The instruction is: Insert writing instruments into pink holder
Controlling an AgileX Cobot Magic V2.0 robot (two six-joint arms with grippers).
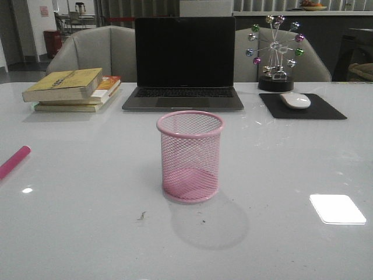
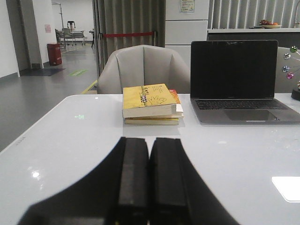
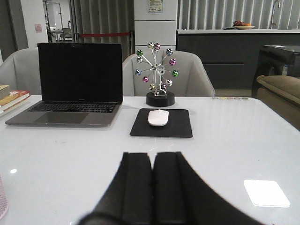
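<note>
The pink holder (image 1: 190, 156) is standing upright at the middle of the table (image 1: 280, 175), empty, while the only writing instrument showing, the magenta marker (image 1: 14, 161), is lying flat at about nine o'clock from it, well apart at the table's left edge, its long axis running from seven o'clock to one o'clock. The left gripper (image 2: 148, 176) and the right gripper (image 3: 152, 180) are both sitting with fingers pressed together, holding nothing. The marker is lying on the left arm's side, so that arm is likely reaching first; the green marker is not showing.
</note>
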